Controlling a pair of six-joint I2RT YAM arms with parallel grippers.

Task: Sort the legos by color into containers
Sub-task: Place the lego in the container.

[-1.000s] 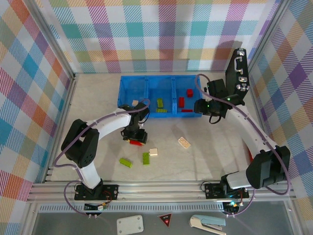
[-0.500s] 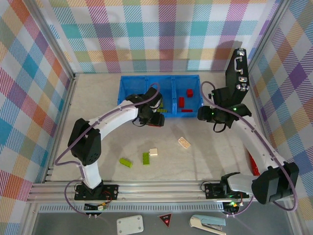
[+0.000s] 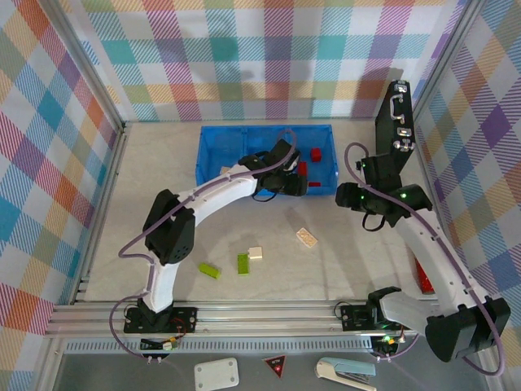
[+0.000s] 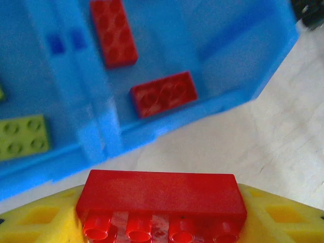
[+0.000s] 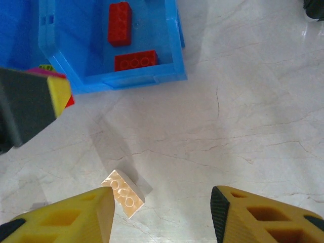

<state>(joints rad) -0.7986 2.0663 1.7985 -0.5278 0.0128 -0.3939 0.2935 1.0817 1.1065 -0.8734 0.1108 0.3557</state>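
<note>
Carry the red lego [image 4: 161, 195], clamped in the left claw [image 4: 161, 215] at lower centre, fully over the wall of the container [image 4: 238, 96] above before release beside the other reds [image 4: 164, 93], with the right claw [image 5: 162, 212] gaping empty.

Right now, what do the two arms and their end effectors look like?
Both the left arm and right arm have white curved links, black joint housings and a thin lilac cable looped alongside. Small green lights glow on the right arm. The left end effector's fingers and the right end effector's fingers are yellow with moulded hollows.
</note>
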